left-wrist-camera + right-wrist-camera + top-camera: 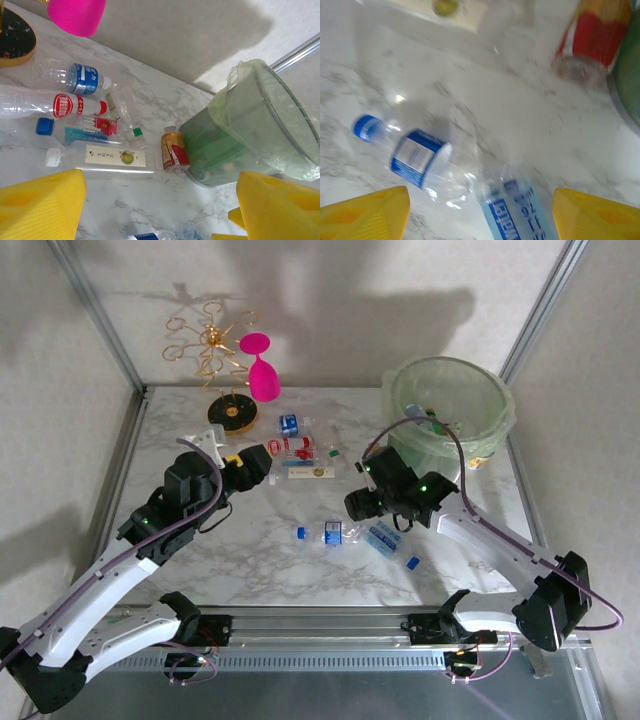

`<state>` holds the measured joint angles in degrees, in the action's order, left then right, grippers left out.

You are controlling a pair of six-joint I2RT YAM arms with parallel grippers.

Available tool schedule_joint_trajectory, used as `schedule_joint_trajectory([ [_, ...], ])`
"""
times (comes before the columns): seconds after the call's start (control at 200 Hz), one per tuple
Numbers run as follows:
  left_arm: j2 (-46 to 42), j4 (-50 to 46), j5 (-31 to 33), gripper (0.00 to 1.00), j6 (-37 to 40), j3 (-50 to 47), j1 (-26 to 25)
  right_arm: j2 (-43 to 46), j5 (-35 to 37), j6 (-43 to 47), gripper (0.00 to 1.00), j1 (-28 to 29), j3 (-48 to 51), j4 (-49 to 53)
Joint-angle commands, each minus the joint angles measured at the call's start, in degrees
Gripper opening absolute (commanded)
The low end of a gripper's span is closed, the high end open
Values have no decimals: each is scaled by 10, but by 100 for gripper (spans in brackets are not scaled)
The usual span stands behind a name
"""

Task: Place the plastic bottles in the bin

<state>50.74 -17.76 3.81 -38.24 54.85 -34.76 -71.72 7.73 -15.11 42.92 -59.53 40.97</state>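
Several plastic bottles lie on the marble table. A cluster (300,445) sits mid-table: a blue-label bottle (82,77), a red-label bottle (60,105) and a flat clear bottle (107,157). A small red-and-gold bottle (175,150) rests against the bin (260,130), the pale-green bucket at the far right (450,405) with bottles inside. My left gripper (160,212) is open just left of the cluster (258,468). My right gripper (358,505) is open above a blue-capped bottle (415,155) and a blue-label bottle (520,212), gripping neither (480,215).
A pink wine glass (262,375) and a gold wire rack (215,345) on a black round base stand at the back left. Metal frame posts rise at both far corners. The two bottles under my right gripper lie near the front.
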Motion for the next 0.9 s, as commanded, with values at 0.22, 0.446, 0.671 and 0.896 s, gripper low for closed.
schedule_joint_trajectory([
  [0.22, 2, -9, -35, 79, -16, 9, 3, 41, 15, -77, 90, -28, 120, -105],
  [0.446, 3, -9, -38, 79, -14, 4, 3, 15, -18, -80, 93, -43, 148, -116],
  [0.671, 14, 5, -58, 79, -21, -7, 4, -2, 6, -104, 94, -43, 152, -116],
  [0.896, 20, 8, -60, 79, -16, -8, 3, -18, -18, -129, 90, -41, 171, -132],
])
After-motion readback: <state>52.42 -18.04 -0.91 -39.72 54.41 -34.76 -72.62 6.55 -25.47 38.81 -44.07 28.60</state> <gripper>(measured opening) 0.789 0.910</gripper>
